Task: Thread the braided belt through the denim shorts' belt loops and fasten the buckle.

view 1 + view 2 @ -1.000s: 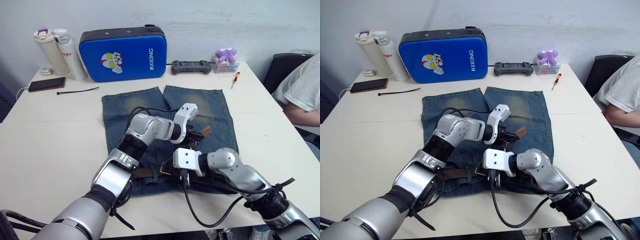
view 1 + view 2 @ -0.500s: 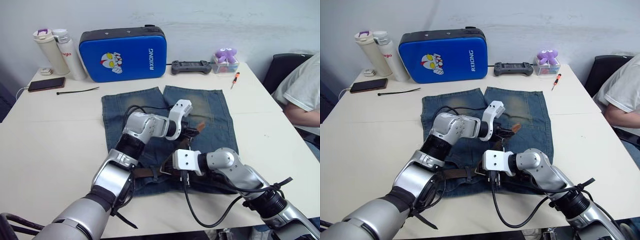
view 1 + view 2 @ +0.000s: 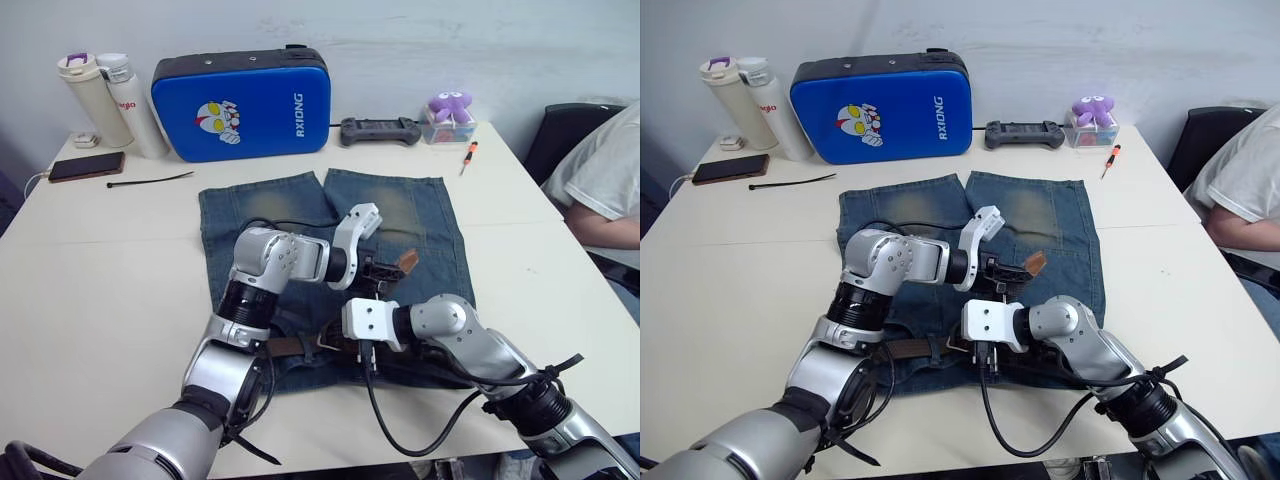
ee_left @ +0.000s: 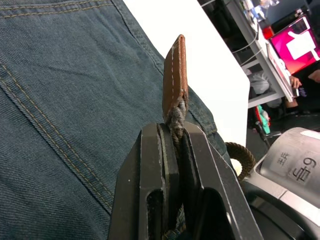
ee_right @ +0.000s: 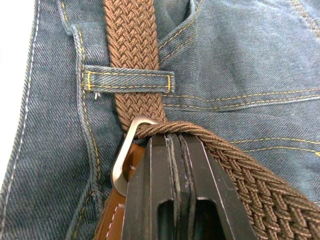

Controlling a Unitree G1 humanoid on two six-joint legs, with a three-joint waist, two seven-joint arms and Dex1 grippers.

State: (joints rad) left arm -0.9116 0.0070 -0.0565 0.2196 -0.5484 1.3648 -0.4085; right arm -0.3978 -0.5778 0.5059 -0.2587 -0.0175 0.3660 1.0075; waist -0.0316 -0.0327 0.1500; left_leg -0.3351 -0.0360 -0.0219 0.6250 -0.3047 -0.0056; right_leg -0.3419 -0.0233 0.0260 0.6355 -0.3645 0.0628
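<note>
Already threaded, as far as I see: braided belt (image 5: 134, 50) runs under belt loop (image 5: 127, 81) on waistband of denim shorts (image 3: 240, 215), spread flat on white tabletop (image 3: 90, 270). Left end effector (image 4: 176, 131) clenched on belt's tan tip, raised over shorts' middle. Right end effector (image 5: 175, 142) closed on braid right at buckle (image 5: 122, 152), strap passed through frame. Left to do, I judge: seat pin, pull snug.

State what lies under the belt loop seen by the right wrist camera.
The braided belt passes under the belt loop, lying on the denim shorts. The stretch of belt beneath the loop is covered, as is the waistband under it.
</note>
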